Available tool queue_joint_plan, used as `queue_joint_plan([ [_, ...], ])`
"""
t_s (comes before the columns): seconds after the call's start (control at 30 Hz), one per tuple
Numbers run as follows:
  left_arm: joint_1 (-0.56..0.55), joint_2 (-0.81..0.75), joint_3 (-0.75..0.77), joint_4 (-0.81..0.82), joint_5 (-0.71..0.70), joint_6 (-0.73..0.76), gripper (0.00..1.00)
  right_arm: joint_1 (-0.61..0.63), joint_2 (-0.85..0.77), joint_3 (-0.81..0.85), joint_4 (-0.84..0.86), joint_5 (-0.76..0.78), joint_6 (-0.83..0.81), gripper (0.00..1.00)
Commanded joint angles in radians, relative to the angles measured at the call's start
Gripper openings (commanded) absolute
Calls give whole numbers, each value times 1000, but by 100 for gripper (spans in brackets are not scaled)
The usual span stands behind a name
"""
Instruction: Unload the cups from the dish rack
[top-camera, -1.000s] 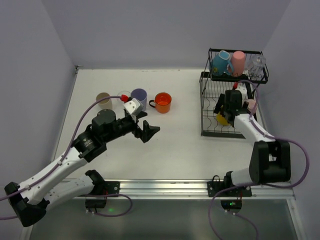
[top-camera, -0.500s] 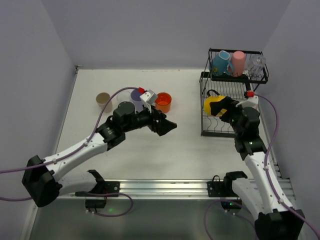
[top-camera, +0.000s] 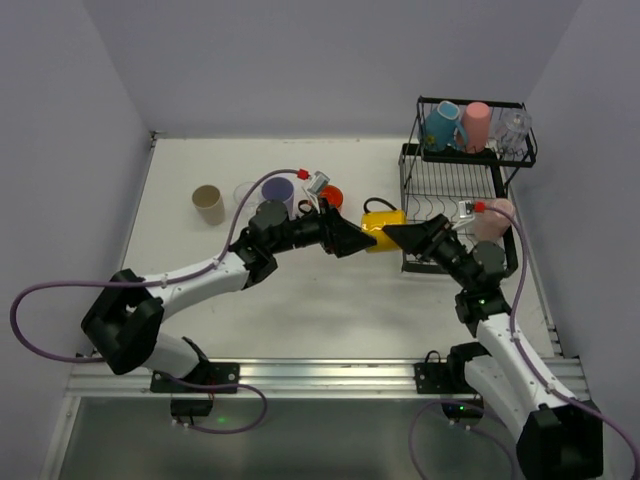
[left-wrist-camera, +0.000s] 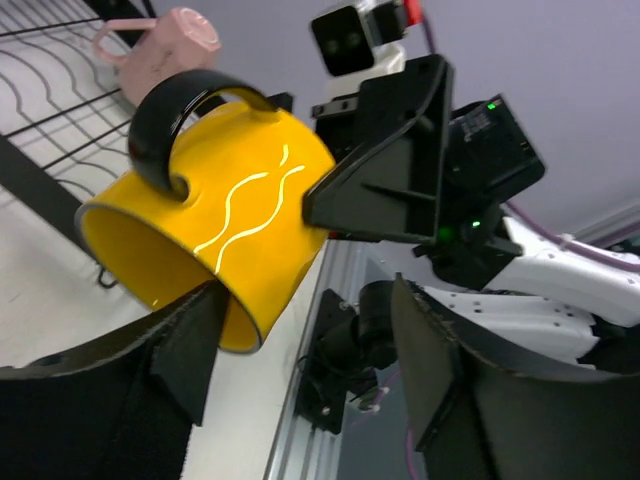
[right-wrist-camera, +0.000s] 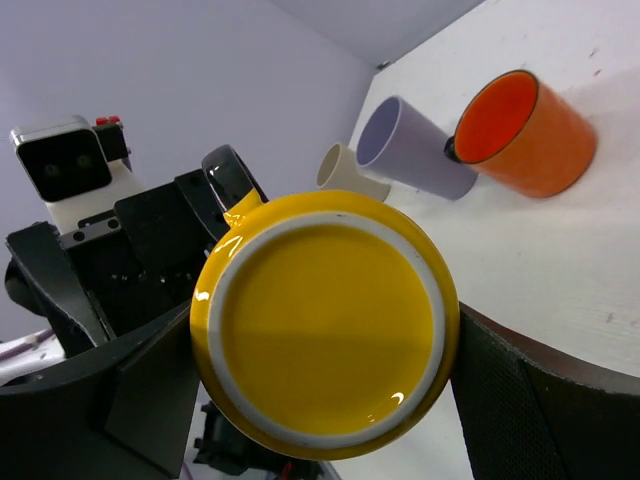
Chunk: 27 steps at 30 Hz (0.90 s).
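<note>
My right gripper (top-camera: 398, 235) is shut on a yellow mug (top-camera: 382, 229) with a black handle and holds it in the air left of the black wire dish rack (top-camera: 455, 190). In the right wrist view the mug's base (right-wrist-camera: 325, 325) fills the space between the fingers. My left gripper (top-camera: 365, 240) is open and faces the mug's open end (left-wrist-camera: 215, 225), with one finger (left-wrist-camera: 190, 350) right by the rim. A blue mug (top-camera: 440, 125), a pink cup (top-camera: 476, 125) and a clear cup (top-camera: 513, 130) sit on the upper shelf. A pink mug (top-camera: 495, 218) lies on the lower tray.
A beige cup (top-camera: 208, 203), a clear cup (top-camera: 245, 193), a lavender cup (top-camera: 277, 190) and an orange mug (top-camera: 330, 196) stand on the white table behind my left arm. The orange mug (right-wrist-camera: 525, 130) and the lavender cup (right-wrist-camera: 415, 150) also show in the right wrist view.
My right gripper lifted the yellow mug out of the rack's lower tray and carried it left. My left arm reached right, from near the table cups to the mug.
</note>
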Motion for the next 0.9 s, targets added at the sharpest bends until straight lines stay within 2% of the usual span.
queue_joint_plan([
  [0.0,4,25,-14,182,73,-92,69,24,44,-6,301,-77,134,58],
  [0.1,4,38,-19,208,88,-106,58,45,109,-21,381,-77,191,58],
  [0.13,4,37,-20,219,88,-108,49,51,139,-24,404,-79,203,58],
  [0.2,4,29,-23,217,79,-97,40,64,167,-26,455,-85,229,58],
  [0.23,4,20,-22,207,73,-86,31,68,179,-27,470,-85,239,58],
  [0.3,4,12,-20,196,62,-71,20,85,204,-24,492,-80,245,60],
  [0.33,4,-3,-20,176,57,-50,3,91,210,-21,492,-80,247,62],
  [0.37,4,-15,-23,153,48,-33,0,97,216,-18,490,-80,248,64],
  [0.4,4,-32,-32,124,7,-11,0,99,215,-18,484,-79,250,76],
  [0.47,7,-113,-39,-30,-68,85,0,99,203,-17,457,-83,231,91],
  [0.5,7,-144,-36,-93,-156,122,0,97,195,-9,406,-89,196,98],
  [0.53,7,-203,-16,-240,-200,200,0,99,186,-6,372,-94,170,99],
  [0.6,14,-256,19,-395,-324,268,0,99,158,9,242,-108,116,99],
  [0.63,19,-300,64,-548,-364,323,0,100,149,15,187,-108,60,99],
  [0.67,33,-322,87,-633,-410,343,0,100,140,16,116,-111,37,99],
  [0.7,41,-365,108,-769,-486,360,0,100,127,8,102,-120,9,99],
  [0.8,48,-411,190,-960,-651,412,0,102,110,-29,87,-143,-3,99],
  [0.87,50,-446,220,-1123,-703,417,0,102,84,-41,52,-137,-23,99],
])
